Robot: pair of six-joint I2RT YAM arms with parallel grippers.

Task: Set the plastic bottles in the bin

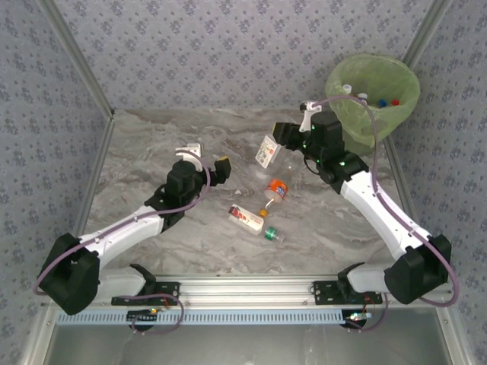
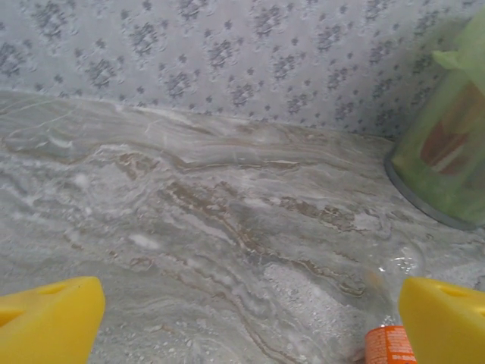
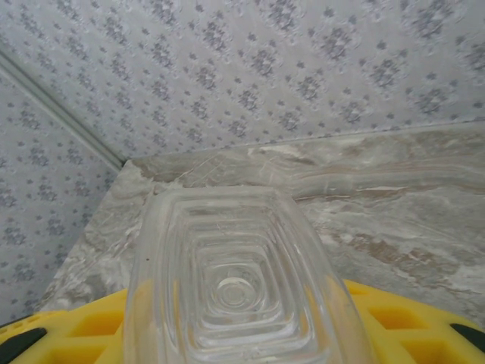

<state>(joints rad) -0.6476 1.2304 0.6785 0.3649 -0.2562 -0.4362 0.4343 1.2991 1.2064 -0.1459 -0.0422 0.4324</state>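
My right gripper (image 1: pixel 280 135) is shut on a clear square-sided bottle (image 1: pixel 267 150) with a white and red label, held above the table's far middle. In the right wrist view the bottle's ribbed base (image 3: pixel 235 280) points at the camera, with a yellow finger on each side. My left gripper (image 1: pixel 222 169) is open over bare marble, nothing between its yellow fingers (image 2: pixel 49 318). Three bottles lie on the table: an orange-labelled one (image 1: pixel 275 190) (image 2: pixel 389 345), a red-white-labelled one (image 1: pixel 246 218) and a small green-capped one (image 1: pixel 274 234). The green-lined bin (image 1: pixel 373 95) (image 2: pixel 447 152) stands far right with bottles inside.
The marble table (image 1: pixel 152 152) is walled by patterned panels at the back and sides. A metal rail (image 1: pixel 251 289) runs along the near edge between the arm bases. The right arm's link (image 1: pixel 380 205) stretches below the bin.
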